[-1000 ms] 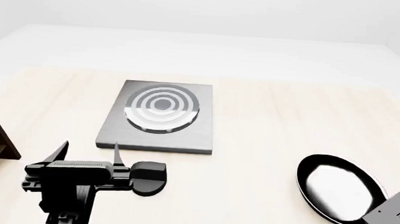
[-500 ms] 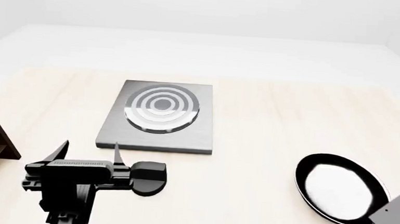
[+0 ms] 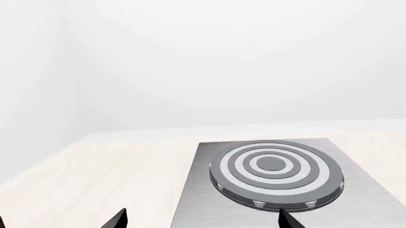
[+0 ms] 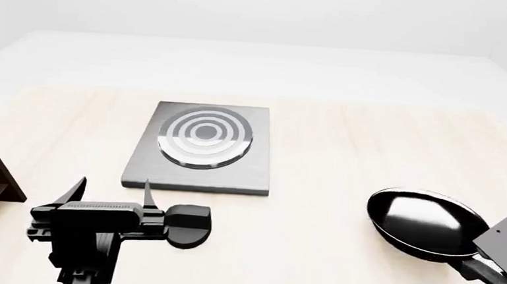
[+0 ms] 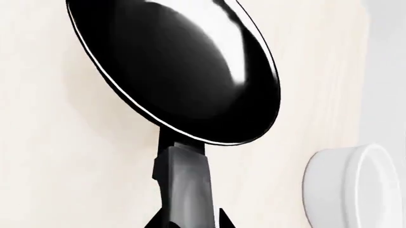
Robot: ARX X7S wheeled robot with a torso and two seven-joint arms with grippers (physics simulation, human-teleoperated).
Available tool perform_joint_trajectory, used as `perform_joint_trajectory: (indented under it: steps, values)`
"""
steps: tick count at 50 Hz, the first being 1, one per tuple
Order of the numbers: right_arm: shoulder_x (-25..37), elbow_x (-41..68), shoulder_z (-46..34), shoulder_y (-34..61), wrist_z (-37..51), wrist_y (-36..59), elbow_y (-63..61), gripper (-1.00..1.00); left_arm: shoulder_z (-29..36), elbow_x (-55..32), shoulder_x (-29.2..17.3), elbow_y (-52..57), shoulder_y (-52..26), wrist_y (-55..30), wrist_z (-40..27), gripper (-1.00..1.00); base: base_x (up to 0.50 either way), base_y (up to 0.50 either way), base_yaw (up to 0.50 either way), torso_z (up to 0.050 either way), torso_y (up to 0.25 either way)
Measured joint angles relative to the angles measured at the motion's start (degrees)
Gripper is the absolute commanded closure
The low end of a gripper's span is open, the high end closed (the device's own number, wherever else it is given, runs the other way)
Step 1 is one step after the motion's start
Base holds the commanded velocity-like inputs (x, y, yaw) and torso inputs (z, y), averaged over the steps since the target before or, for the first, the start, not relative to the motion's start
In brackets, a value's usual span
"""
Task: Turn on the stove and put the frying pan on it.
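Right gripper (image 5: 187, 223) is clamped on the handle of the frying pan (image 4: 425, 222), which extends ahead of it, well apart from the stove (image 4: 202, 149).

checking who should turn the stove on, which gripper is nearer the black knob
Left. The left gripper sits right beside the knob, its fingertips open toward the stove. The right gripper is far across the table, holding the frying pan by its handle.

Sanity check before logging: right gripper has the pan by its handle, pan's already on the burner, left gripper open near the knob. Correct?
Not quite. The frying pan isn't on the stove; the head view shows it off to the stove's right, burner bare. The rest stands: right gripper grips the handle, left gripper open by the knob.
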Motion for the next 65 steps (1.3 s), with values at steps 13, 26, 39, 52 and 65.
perform_joint_trajectory:
  steps: [13,26,39,52,65]
  values:
    - [-0.6,1.6,2.2,5.3,-2.3,3.6,-3.4,1.0,0.1,-0.2,-0.2,-0.1,0.1,0.2,-0.2,-1.0,0.0,0.0,0.0,0.0,0.0]
    - [-3.4,-1.2,1.6,14.1,-5.5,7.9,-5.3,1.0,0.2,-0.4,-0.4,-0.3,0.1,0.4,-0.5,-1.0,0.0,0.0,0.0,0.0,0.001]
    - [-9.1,-5.5,-0.5,21.5,-7.2,8.3,-3.1,1.0,0.2,-0.7,-0.5,-0.5,0.2,0.8,-0.6,-1.0,0.0,0.0,0.0,0.0,0.002]
    - [-16.4,-9.0,-1.7,26.5,-7.2,5.4,2.2,1.0,0.2,-1.0,-0.8,-0.6,0.3,1.2,-0.8,-1.0,0.0,0.0,0.0,0.0,0.002]
    - [-23.9,-13.5,-4.4,31.3,-7.0,2.0,8.8,1.0,0.1,-1.3,-1.1,-0.4,0.3,1.1,-1.0,-1.0,0.0,0.0,0.0,0.0,0.002]
